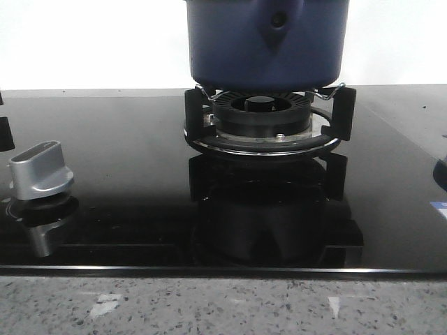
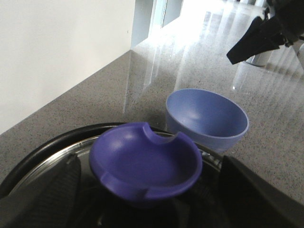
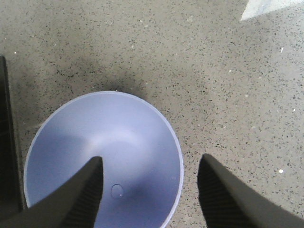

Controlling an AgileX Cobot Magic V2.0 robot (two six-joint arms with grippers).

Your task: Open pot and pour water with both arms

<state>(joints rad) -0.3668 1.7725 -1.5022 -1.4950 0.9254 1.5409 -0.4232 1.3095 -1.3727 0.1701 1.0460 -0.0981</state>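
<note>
The dark-blue pot (image 1: 269, 42) stands on the black burner grate (image 1: 269, 122), its handle bracket with the round hole (image 1: 278, 21) facing me. In the left wrist view its lid (image 2: 45, 159) has a black and silver rim and a dark-blue cupped knob (image 2: 142, 161). My left gripper (image 2: 149, 183) is open, one finger on each side of the knob, with a gap showing on one side. My right gripper (image 3: 151, 159) is open and empty just above a light-blue bowl (image 3: 95, 142), which holds a small water drop. Neither gripper shows in the front view.
The bowl (image 2: 209, 116) sits on the speckled stone counter (image 2: 99, 90) just beyond the pot, with a black part of the right arm (image 2: 254, 40) above it. A silver stove knob (image 1: 42, 171) stands on the black glass hob (image 1: 126, 153) at the left.
</note>
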